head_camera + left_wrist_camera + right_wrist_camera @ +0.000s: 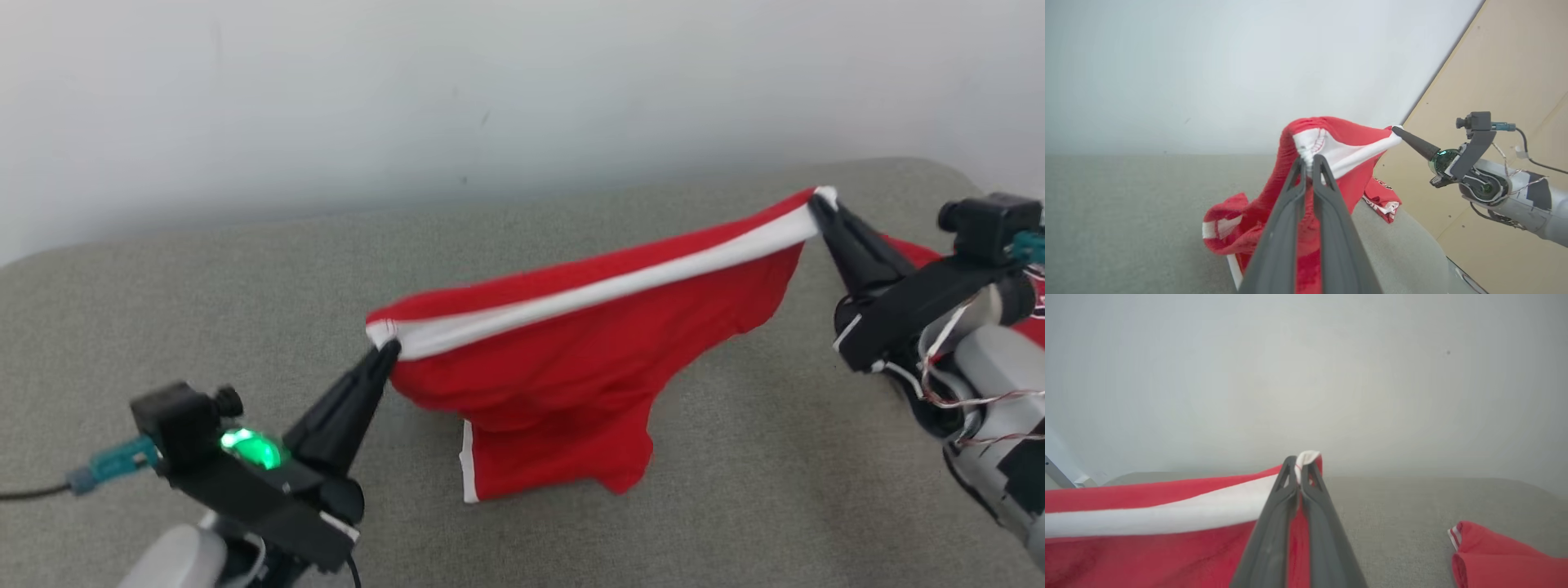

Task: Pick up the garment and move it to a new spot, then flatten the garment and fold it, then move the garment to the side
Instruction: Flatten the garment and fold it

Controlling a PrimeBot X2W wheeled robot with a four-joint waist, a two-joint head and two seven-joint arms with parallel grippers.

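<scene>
The garment (571,359) is red with a white band and hangs stretched between my two grippers above the grey cushion (204,269), its lower part touching the cushion. My left gripper (390,347) is shut on the band's left end; in the left wrist view its fingers (1306,163) pinch the white fabric of the garment (1355,147). My right gripper (815,204) is shut on the band's right end, held higher. In the right wrist view that gripper (1299,463) clamps the white band of the garment (1167,510). The left wrist view also shows the right gripper (1395,130).
A second red piece of cloth (1494,555) lies on the cushion to the right, behind my right arm (980,343). A pale wall (490,98) rises behind the cushion. A tan panel (1515,61) stands at the cushion's right end.
</scene>
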